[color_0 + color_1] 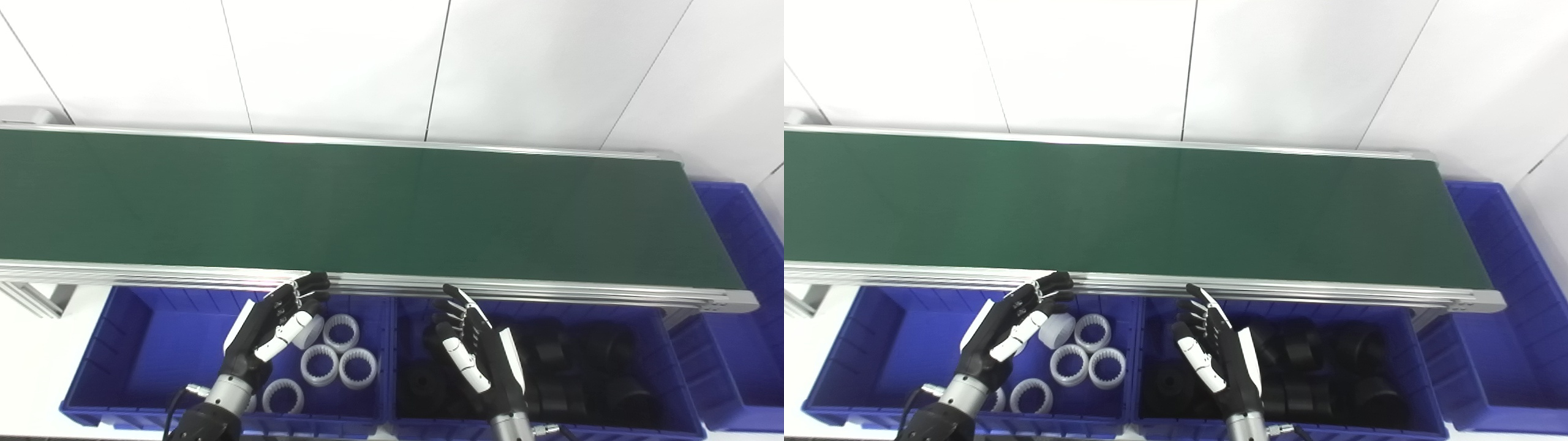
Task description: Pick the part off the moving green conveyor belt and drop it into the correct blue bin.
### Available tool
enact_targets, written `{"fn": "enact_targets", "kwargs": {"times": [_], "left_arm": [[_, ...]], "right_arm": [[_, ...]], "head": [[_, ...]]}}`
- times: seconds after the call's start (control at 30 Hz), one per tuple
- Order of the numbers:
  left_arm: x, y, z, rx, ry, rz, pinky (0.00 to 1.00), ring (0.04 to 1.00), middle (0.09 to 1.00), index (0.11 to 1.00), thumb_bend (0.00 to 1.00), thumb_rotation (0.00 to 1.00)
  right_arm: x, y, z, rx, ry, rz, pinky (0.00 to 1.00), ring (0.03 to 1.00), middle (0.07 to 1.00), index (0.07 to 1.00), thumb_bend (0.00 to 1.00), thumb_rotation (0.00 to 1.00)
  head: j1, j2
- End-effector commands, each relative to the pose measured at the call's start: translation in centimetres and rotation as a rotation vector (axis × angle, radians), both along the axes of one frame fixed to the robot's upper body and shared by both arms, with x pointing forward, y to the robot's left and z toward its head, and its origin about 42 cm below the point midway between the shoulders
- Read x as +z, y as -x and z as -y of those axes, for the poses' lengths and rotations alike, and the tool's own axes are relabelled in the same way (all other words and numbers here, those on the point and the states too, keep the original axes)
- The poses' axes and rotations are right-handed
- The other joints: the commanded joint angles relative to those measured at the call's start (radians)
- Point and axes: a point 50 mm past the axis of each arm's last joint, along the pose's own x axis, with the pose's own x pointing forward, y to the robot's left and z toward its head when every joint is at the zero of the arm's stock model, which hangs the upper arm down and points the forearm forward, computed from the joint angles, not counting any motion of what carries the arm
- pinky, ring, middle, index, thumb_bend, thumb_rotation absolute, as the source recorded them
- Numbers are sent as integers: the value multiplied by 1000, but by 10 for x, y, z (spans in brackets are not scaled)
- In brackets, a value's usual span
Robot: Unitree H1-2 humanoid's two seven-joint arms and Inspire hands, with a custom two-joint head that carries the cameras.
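Note:
The green conveyor belt (367, 202) carries no part in view. My left hand (275, 324) is open over the left blue bin (141, 343), fingers stretched toward the belt's near rail. A white ring part (310, 331) sits tilted right beside its thumb; I cannot tell whether they touch. Several white toothed rings (340, 361) lie flat in that bin. My right hand (471, 349) is open and empty over the right blue bin (670, 380), which holds several black parts (563, 373).
The belt's aluminium near rail (490, 288) runs just beyond both hands' fingertips. A third blue bin (741, 294) stands at the belt's right end. A white panelled wall is behind the belt.

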Motion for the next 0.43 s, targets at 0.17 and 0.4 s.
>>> {"fn": "enact_targets", "kwargs": {"times": [0.17,0.4], "left_arm": [[12,-7,-1,-49,-14,74,775,836,854,838,901,588],[12,-6,2,-49,-15,83,759,831,852,836,865,550]], "right_arm": [[14,-4,-1,4,-23,83,675,752,798,877,595,774],[14,-3,1,6,-29,76,681,756,801,880,617,783]], "head": [[7,-1],[19,-2]]}}
